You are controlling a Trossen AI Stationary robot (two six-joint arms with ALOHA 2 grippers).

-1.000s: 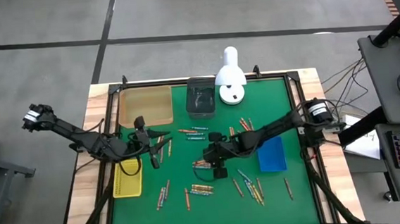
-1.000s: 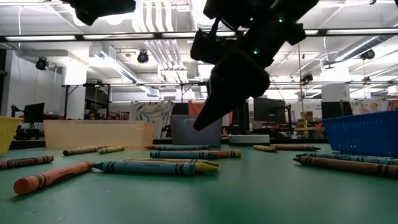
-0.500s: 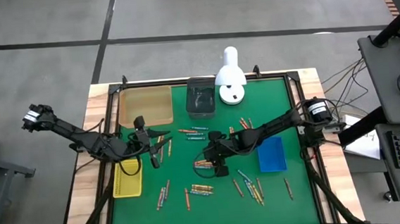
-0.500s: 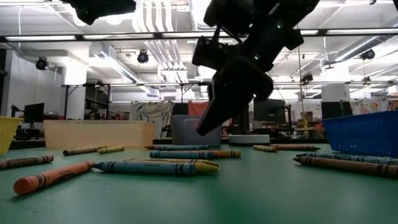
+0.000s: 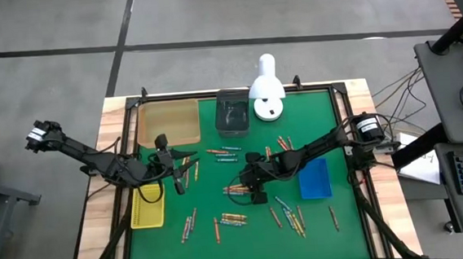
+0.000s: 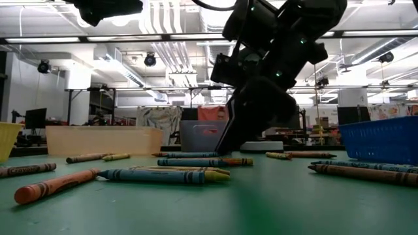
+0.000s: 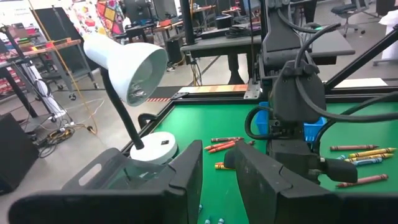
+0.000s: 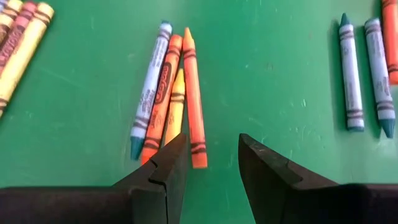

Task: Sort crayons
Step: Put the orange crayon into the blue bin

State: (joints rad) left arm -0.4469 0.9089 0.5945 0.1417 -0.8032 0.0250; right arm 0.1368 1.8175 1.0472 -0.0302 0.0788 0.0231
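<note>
Orange crayons [image 8: 189, 99], two, side by side

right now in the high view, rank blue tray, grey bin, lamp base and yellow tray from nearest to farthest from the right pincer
1. Blue tray, just beside the right pincer, toward the right edge.
2. Grey bin, at the far edge.
3. Lamp base, beside the bin; close to it in rank.
4. Yellow tray, on the left side.
</note>
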